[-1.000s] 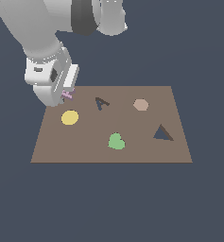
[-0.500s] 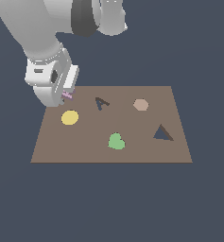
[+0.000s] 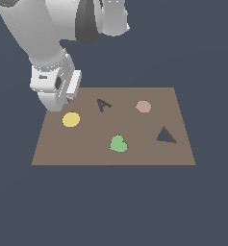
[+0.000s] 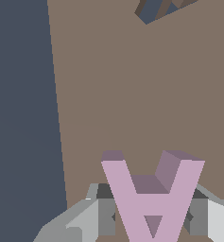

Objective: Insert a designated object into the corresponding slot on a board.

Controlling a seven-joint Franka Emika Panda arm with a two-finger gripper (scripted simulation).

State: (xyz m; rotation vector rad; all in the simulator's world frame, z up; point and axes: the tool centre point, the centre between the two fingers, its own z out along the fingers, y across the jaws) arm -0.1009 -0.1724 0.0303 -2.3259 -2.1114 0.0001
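Barely anything has shifted since a second ago: the robot's hand (image 3: 69, 97) still pinches the pink letter-A block (image 4: 151, 198) above the brown board's (image 3: 134, 156) far-left corner (exterior view), grasp done, carry and insertion into the A-shaped slot (image 3: 103, 104) remaining.

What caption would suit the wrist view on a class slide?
Gripper holding the pink-lilac A-shaped block above the brown board.

Matt brown board (image 3: 149, 153), smooth matt lilac A block (image 4: 149, 198), smooth grey-white end effector (image 4: 150, 218)
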